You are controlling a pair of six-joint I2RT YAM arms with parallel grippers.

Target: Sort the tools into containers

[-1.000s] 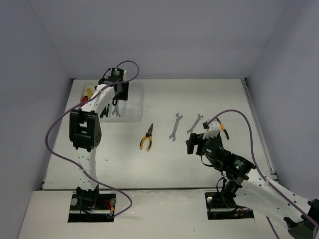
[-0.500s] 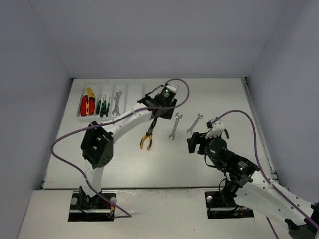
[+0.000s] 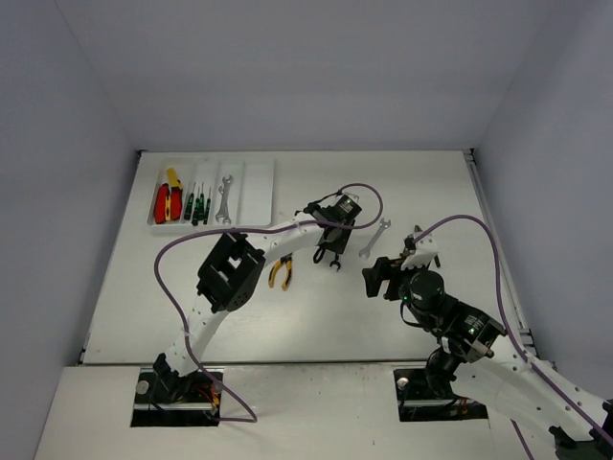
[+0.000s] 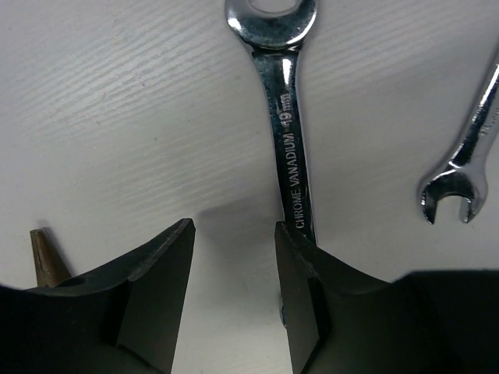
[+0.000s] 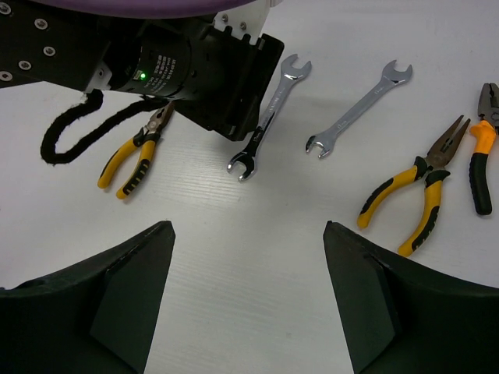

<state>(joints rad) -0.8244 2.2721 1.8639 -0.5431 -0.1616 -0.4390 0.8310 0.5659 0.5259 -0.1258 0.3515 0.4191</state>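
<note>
- The surface (image 3: 192, 297) is shown with the tray (image 3: 257, 192) set at its far left corner.
- The right claw (image 5: 248, 234) is held apart and empty, toward the near edge, right of middle.
- The left claw (image 4: 232, 257) is spread apart low over mid-surface; nothing is gripped.
- The wrench (image 4: 290, 156) is caught at one side of the gap, not within it. The claw should be shifted sideways until the shaft is centred, then closed.

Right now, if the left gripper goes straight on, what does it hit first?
Likely the Chrome Vanadium wrench: its shaft runs under one finger of the open left gripper, not between. Depth unclear.
</note>
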